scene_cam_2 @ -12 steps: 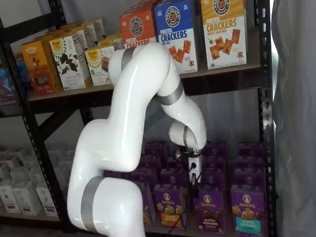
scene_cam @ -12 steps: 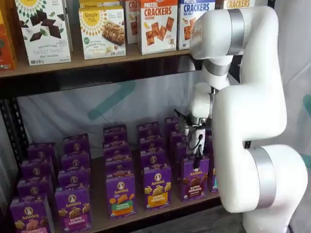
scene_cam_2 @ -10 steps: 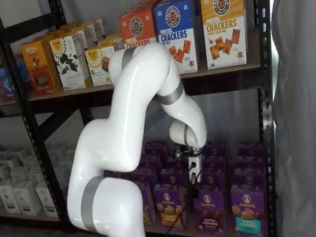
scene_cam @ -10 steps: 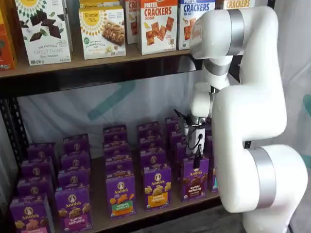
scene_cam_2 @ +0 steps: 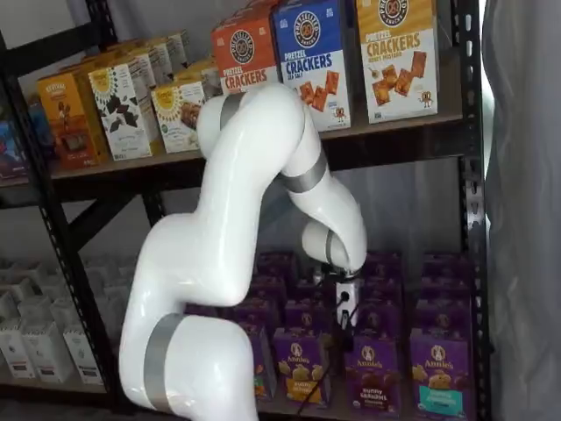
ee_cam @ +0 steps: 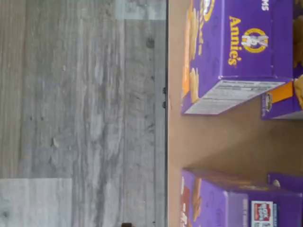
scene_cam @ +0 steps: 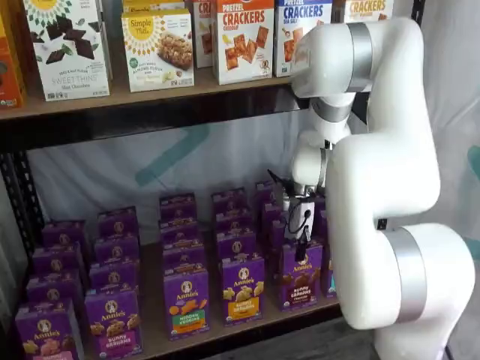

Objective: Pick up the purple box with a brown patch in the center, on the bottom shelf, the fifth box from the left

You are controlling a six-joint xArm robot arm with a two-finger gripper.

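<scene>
The purple box (scene_cam: 302, 277) with dark brown cookies at its centre stands at the front of a row on the bottom shelf (scene_cam: 154, 334). It also shows in a shelf view (scene_cam_2: 370, 375). My gripper (scene_cam: 301, 251) hangs just above its top, at the end of the white arm, and shows in both shelf views (scene_cam_2: 344, 323). The black fingers are seen side-on, so no gap shows and no box is in them. In the wrist view, turned on its side, a purple carton (ee_cam: 222, 201) with a brown front patch stands at the shelf board's (ee_cam: 213, 137) front edge.
Rows of purple Annie's cartons fill the shelf. A carton with a yellow-orange band (scene_cam: 242, 289) stands left of the target, and a teal-patch carton (scene_cam_2: 437, 373) stands right of it. Taller cracker boxes (scene_cam: 244, 37) line the upper board. Grey floor (ee_cam: 80, 113) lies beyond the edge.
The arm's upper links have shifted slightly and the gripper hangs a little lower over the same row. No box has moved.
</scene>
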